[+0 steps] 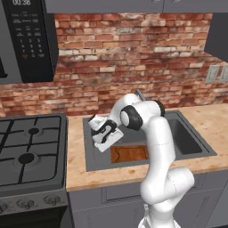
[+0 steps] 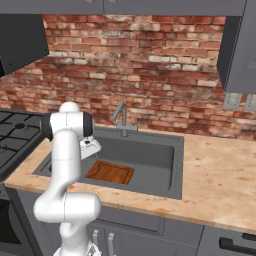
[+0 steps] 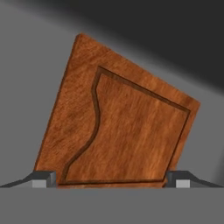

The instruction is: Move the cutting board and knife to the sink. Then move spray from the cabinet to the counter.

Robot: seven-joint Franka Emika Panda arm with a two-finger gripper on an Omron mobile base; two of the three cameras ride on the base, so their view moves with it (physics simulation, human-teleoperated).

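Observation:
The dark reddish-brown cutting board [image 1: 129,153] [image 2: 110,172] [image 3: 118,131] lies flat on the floor of the dark grey sink [image 1: 189,140] [image 2: 155,157], in its front left part. My gripper [image 1: 102,143] [image 2: 93,151] [image 3: 111,181] hangs open over the sink's left side, pointing down at the board. In the hand view the two fingertips [image 3: 43,178] stand wide apart at the board's near edge, and nothing is held between them. The knife and the spray are out of view. A dark wall cabinet [image 2: 239,50] [image 1: 218,35] hangs at the upper right, over the beige counter [image 1: 209,120] [image 2: 220,175].
A silver faucet [image 2: 120,119] [image 1: 139,93] rises behind the sink against the brick wall. The black gas stove [image 1: 26,149] sits left of the sink with a microwave [image 1: 29,40] above it. Wall outlets [image 2: 239,101] sit at the right.

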